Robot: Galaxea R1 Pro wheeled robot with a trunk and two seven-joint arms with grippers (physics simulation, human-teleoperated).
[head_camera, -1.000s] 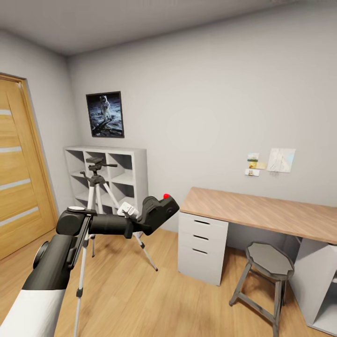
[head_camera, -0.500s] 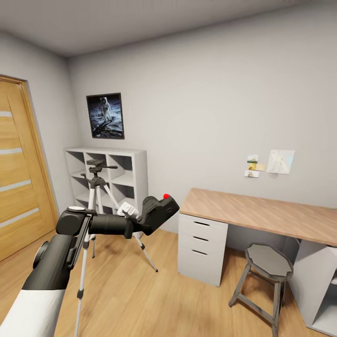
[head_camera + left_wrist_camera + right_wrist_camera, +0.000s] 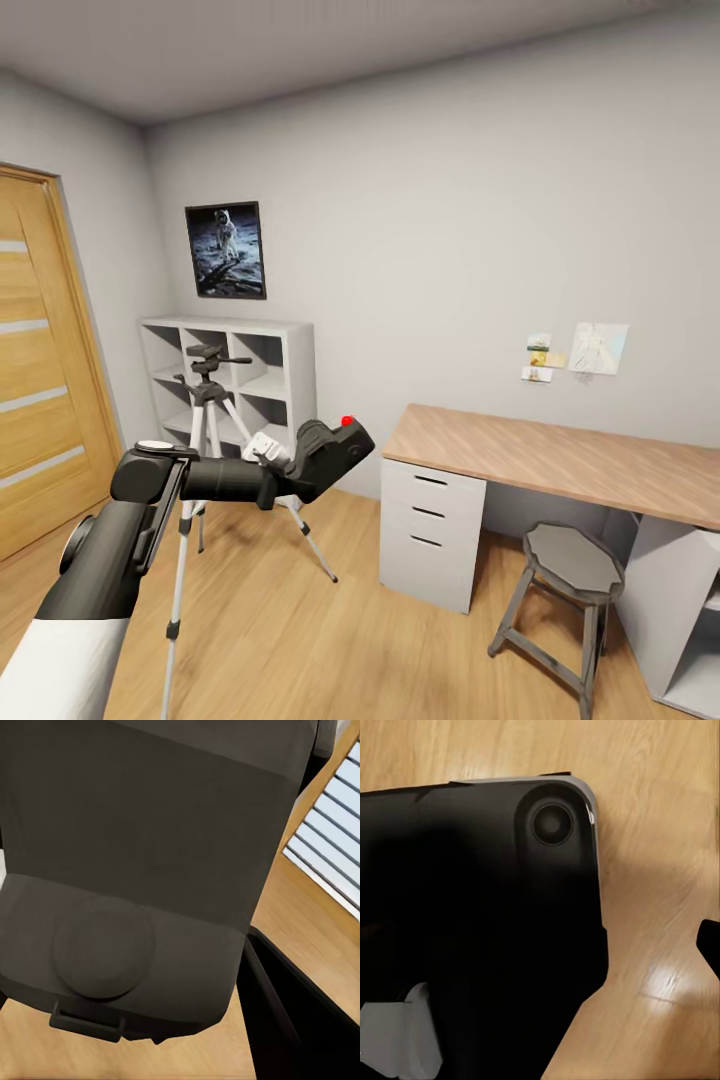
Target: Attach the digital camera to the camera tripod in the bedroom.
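The left gripper [image 3: 300, 468] carries the digital camera [image 3: 328, 455] at chest height in the bedroom, jaws closed on its black body, the red dot on top facing up. Against the head view of 1 second ago, the held camera sits slightly lower and further left in the picture, while the poster, shelf and desk have slipped a little lower too, so the camera on the robot's head has moved too; how much of the shift is the arm's own cannot be told. The likely reading is a slow approach, with the mounting step not yet begun: the digital camera is well short of the tripod's head.

Just beyond the arm stands the camera tripod [image 3: 207, 400], silver legs spread on the plank floor [image 3: 300, 640], its dark head and pan handle bare. Behind it are the white cube shelf [image 3: 280, 370] and the astronaut poster [image 3: 226, 250]; the oak door [image 3: 40, 380] is at the left, the desk surface [image 3: 560, 460] and stool [image 3: 572, 565] at the right.

The left wrist view shows the digital camera's underside [image 3: 150, 870] with a round boss, the face that must meet the tripod's head; the head view shows none of that. The right wrist view shows dark robot casing [image 3: 480, 915] over floorboards; whether the right jaws are open or closed cannot be told.
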